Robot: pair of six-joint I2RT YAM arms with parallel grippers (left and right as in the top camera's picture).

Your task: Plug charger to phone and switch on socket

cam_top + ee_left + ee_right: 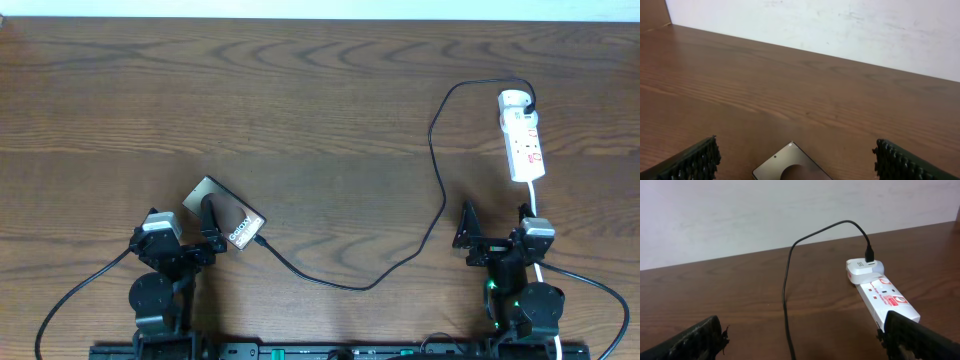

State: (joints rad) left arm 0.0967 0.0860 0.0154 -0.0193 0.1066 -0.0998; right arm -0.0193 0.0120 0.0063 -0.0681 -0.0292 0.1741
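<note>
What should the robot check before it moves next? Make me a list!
1. Left gripper open: ok.
2. Right gripper open: ok.
3. White adapter sitting in the power strip: ok.
4. Charger cable running free across the table to the phone: ok.
5. Cable tip pushed fully into the phone: cannot tell, too small to see.
6. Power strip switched on: cannot tell.

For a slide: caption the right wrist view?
Open right fingers face the socket, the charger plugged in, its cable trailing over the table.
</note>
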